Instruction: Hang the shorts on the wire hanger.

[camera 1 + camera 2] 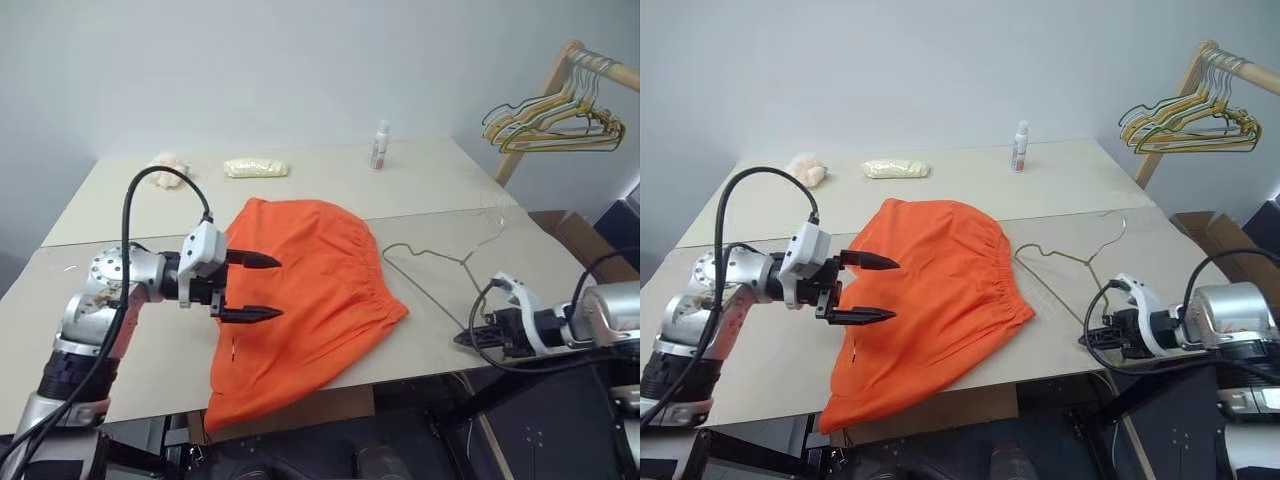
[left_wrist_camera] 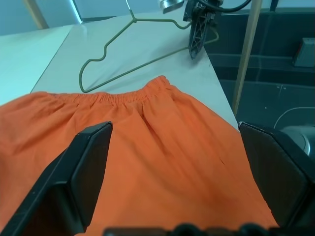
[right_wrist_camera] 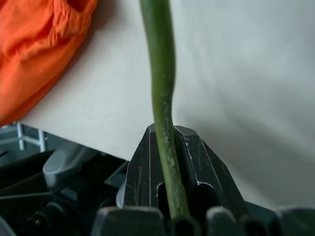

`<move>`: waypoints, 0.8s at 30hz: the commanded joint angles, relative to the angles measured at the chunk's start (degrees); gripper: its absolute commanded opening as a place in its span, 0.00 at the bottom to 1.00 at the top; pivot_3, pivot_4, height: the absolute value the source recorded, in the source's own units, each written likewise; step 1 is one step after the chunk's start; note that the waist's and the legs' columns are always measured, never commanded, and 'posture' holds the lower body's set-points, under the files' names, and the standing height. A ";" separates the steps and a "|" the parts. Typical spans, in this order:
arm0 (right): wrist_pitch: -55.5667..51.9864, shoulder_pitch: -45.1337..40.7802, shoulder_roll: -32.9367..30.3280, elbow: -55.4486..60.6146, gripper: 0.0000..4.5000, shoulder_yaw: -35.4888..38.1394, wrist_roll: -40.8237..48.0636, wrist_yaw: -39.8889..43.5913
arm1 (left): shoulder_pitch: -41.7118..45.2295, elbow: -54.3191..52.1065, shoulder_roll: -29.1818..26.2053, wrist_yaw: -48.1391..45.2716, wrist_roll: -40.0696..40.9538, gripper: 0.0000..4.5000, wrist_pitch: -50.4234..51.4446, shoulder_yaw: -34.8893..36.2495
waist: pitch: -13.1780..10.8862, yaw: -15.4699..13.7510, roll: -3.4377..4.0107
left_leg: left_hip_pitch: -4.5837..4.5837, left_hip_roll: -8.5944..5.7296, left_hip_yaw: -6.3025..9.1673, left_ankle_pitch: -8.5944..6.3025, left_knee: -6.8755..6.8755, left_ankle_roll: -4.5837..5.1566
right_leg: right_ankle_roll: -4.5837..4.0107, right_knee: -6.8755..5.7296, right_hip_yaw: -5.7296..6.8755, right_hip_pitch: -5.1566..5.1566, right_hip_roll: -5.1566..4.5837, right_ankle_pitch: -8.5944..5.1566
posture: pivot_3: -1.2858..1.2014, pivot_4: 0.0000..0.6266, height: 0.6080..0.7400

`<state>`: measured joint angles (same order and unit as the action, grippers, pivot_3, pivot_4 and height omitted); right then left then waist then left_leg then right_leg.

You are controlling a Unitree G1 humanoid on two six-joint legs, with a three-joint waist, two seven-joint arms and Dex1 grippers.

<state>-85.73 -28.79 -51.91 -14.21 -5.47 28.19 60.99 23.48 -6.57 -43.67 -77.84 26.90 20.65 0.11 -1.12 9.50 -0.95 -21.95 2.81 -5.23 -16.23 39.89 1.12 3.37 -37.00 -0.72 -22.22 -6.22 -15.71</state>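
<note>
Shorts (image 1: 305,300) lie flat on surface (image 1: 130,200), soft, limp; best gathered at waistband. Left pincer (image 1: 250,288) wide open, empty, above them. Right pincer (image 1: 1092,340) clamps stiff, light wire hanger (image 1: 430,262).

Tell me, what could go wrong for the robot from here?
The right gripper pinches the thin wire hanger at one end near the table edge, so the wire might twist or slip as it moves. The shorts already droop over the front edge, and with the left gripper open above them, nothing holds them; a nudge could slide them off. The hanger lies beside the waistband, not through it, so threading may snag the gathered elastic.
</note>
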 commanded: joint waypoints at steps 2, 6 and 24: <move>-1.05 -1.24 -2.86 1.71 0.00 -3.60 4.05 4.19 | -1.08 -3.41 -1.63 1.24 1.63 0.99 0.98 2.14 | 0.00 -0.51 0.00 | 0.00 0.00 0.00 0.00 0.00 0.00 | 0.00 0.00 0.00 0.00 0.00 0.00 | 0.47 0.00 1.00; -0.21 0.81 -5.77 3.83 0.00 -3.47 7.40 7.60 | -2.47 -5.38 -2.11 2.06 2.61 0.99 1.68 2.92 | 0.00 -1.41 0.00 | 0.00 0.00 0.00 0.00 0.00 0.00 | 0.00 0.01 0.02 0.00 0.00 0.00 | 0.48 0.00 1.00; -1.61 -7.12 2.26 -9.26 0.00 -6.67 7.97 3.64 | -4.61 -7.41 -4.70 3.32 3.16 0.99 1.18 3.83 | 0.02 -4.50 -0.03 | 0.00 0.00 -0.12 -0.01 -0.05 0.01 | -0.01 0.06 0.02 -0.03 0.06 0.00 | 0.50 0.00 1.00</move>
<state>-87.01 -34.01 -50.77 -20.02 -14.70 36.96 66.49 18.55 -12.45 -47.36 -74.81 29.38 22.41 2.26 -1.10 5.00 -0.98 -22.04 2.80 -5.33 -16.25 39.85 1.13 3.36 -36.89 -0.64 -22.27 -6.17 -15.71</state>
